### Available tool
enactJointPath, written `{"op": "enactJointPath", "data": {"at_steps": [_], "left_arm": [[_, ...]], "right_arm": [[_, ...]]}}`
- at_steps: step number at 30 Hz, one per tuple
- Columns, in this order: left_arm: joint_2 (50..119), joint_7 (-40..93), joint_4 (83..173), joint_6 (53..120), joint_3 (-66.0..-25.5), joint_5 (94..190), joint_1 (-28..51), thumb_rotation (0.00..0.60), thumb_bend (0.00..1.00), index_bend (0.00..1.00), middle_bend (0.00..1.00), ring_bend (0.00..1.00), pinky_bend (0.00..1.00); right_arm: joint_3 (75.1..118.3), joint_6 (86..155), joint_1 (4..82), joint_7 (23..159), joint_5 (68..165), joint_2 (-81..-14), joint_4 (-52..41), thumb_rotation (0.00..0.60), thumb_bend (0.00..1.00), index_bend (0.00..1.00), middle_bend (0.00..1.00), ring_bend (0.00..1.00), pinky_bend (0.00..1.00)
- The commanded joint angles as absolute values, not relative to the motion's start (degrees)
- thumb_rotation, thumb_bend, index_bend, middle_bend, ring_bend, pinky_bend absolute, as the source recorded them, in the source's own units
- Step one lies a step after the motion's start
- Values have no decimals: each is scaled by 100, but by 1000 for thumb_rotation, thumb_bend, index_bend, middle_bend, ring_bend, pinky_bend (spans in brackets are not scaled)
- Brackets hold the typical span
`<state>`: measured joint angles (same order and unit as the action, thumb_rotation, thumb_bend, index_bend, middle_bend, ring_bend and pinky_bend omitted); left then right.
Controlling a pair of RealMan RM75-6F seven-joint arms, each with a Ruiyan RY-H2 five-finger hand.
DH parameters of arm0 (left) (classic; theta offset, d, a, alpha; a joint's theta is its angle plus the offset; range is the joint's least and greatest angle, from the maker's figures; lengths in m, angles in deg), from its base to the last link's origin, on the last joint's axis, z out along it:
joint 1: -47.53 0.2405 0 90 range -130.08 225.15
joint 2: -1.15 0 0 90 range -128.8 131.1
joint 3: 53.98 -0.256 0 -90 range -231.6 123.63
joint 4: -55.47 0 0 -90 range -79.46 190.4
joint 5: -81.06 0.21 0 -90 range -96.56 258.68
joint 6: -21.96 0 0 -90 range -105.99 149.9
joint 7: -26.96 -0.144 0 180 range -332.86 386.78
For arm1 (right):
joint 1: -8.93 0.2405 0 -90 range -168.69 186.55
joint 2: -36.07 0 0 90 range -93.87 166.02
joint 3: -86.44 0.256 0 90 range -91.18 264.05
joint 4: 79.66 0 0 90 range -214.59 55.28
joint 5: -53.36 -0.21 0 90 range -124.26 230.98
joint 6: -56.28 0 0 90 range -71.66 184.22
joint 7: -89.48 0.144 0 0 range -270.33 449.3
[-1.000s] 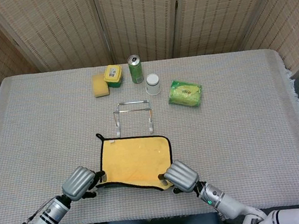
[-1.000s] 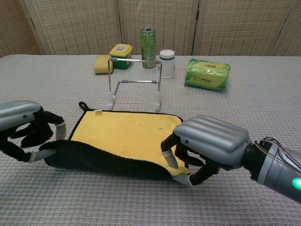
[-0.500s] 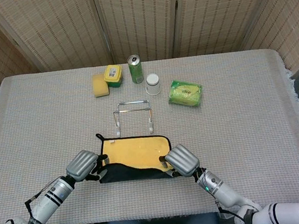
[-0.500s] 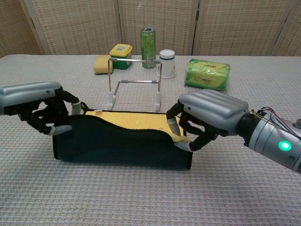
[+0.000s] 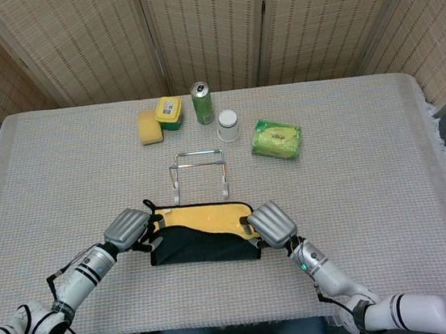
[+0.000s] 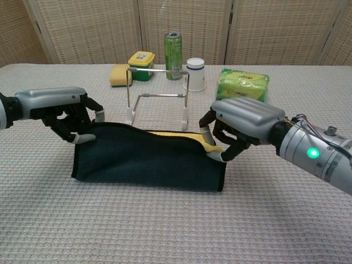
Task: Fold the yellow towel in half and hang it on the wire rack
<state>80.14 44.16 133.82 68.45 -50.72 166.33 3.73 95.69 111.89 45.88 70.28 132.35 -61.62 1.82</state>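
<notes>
Hands of silver metal with black fingers grip the near edge of the yellow towel with a dark backing (image 6: 148,162): the left hand (image 6: 69,113) pinches its left corner, the right hand (image 6: 242,126) pinches its right corner. Both corners are raised above the woven table cloth (image 6: 165,231), so the dark underside faces the chest camera and only a yellow strip shows behind. Just beyond stands the thin wire rack (image 6: 157,96). Further back sit a green can (image 5: 201,103), white cup (image 5: 227,124), yellow sponge (image 5: 149,127) and green packet (image 5: 276,138).
</notes>
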Motion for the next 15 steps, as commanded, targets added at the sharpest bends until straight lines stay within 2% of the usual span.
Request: {"op": "enactJointPath", "data": {"at_steps": [1, 15], "left_arm": [[8112, 4464, 13222, 6741, -5021, 16546, 287, 600, 441, 512, 887, 797, 870], [8449, 4343, 12588, 6241, -4866, 16156, -51, 600, 440, 498, 887, 797, 870]], "right_arm": [[9646, 11171, 4655, 6952, 13107, -6242, 61, 600, 350, 621, 899, 1000, 1000], [9818, 11019, 4953, 6714, 12664, -6527, -476, 600, 350, 622, 899, 1000, 1000]]}}
